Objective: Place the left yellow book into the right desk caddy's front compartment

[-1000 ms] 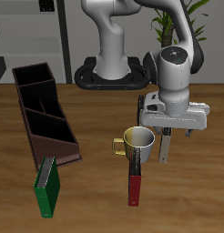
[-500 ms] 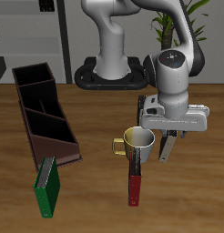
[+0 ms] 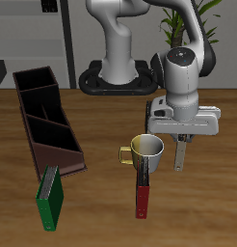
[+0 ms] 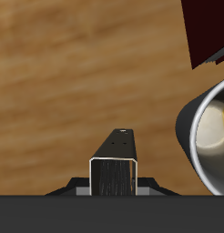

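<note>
Where end effector (image 3: pixel 177 150) hovers — left yellow book (image 4: pixel 114 169) slim, grey-tan, dark-ended; opening unclear.

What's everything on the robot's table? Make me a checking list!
Surface: wooden table, bare between things.
Job's things: book upright between the jaws, off the table; caddy open, nothing seen in its compartments.
Clutter: mug beside the gripper; red book in front of the mug; green book at the caddy's front end.
Gripper: beside the mug, jaws closed on the book.
Cables: nothing seen.
Surroundings: plant behind the robot.
</note>
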